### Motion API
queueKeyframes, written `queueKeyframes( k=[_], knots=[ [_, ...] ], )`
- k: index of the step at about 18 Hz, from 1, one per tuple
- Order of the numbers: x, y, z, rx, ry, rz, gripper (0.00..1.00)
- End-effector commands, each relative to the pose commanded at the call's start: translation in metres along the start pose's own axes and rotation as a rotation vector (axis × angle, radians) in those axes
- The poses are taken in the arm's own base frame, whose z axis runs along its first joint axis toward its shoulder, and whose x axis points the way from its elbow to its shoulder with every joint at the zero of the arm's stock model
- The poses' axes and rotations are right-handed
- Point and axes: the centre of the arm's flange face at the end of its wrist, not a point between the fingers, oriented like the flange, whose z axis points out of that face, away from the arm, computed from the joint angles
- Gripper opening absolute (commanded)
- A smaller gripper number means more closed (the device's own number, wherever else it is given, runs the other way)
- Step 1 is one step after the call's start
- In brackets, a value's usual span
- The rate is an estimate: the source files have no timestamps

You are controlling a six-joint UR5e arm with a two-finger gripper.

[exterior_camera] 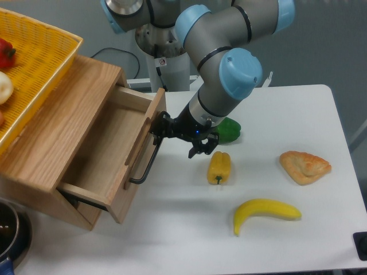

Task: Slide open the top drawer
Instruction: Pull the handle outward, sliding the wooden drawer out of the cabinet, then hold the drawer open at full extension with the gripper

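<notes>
Drawer status: top drawer [109, 154] sits pulled well out of the wooden cabinet [51, 137], which stands at the left edge of the white table [298, 114]. Inside of the drawer is visible, bare wood. Black bar handle [148, 163] runs along the drawer front, facing the table centre.

Gripper [161, 129] is at the upper end of that handle, black fingers open at the bar there. Exact finger gap is hard to read, dark on dark, but they are not clamped on the handle. Arm reaches down from the base at the table's far edge.

Yellow basket [40, 51] rests on top of the cabinet, partly cut off by the frame, with a red pepper [6, 52] inside.

On the table: green pepper [231, 130] just behind the wrist, partly hidden; yellow pepper [219, 167] just in front of it, near the middle; banana [265, 213] toward the near edge; pastry [305, 166] toward the right edge. Dark pot [10, 232] at the near left corner.
</notes>
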Motion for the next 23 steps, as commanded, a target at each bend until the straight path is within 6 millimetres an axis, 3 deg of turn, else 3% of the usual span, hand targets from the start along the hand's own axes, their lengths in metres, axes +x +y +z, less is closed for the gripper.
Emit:
queueKeyframes(
  k=[23],
  knots=[
    [-0.020, 0.005, -0.011, 0.015, -0.003, -0.005, 1.00]
  ],
)
